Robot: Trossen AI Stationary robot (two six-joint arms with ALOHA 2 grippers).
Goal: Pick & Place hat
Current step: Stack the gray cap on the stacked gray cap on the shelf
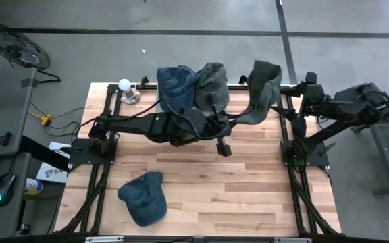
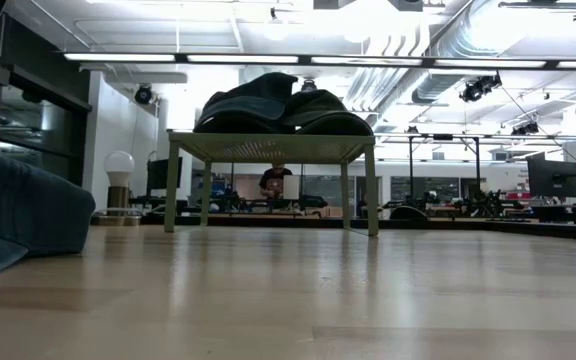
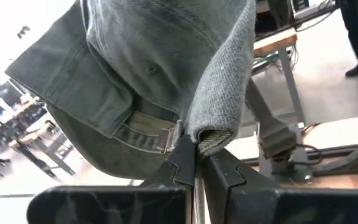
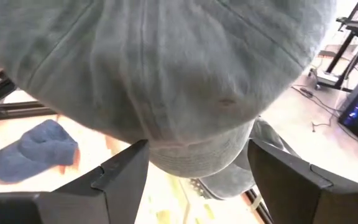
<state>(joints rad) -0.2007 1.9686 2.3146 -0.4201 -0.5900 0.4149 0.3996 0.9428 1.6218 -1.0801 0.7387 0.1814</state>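
A blue cap lies loose at seven o'clock on the tabletop, waiting its turn. The left gripper reaches across to about one o'clock, clenched on the rim of the grey-green hat, keeping it aloft. The right gripper at two o'clock stands open, fingers spread either side of that hat's crown, so the handover looks about to happen. Two caps rest on the rack at twelve o'clock.

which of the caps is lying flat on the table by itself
The blue cap near the table's front edge, on the left arm's side. The others sit at the back: a blue one and a grey-green one together, and another grey-green one hanging.
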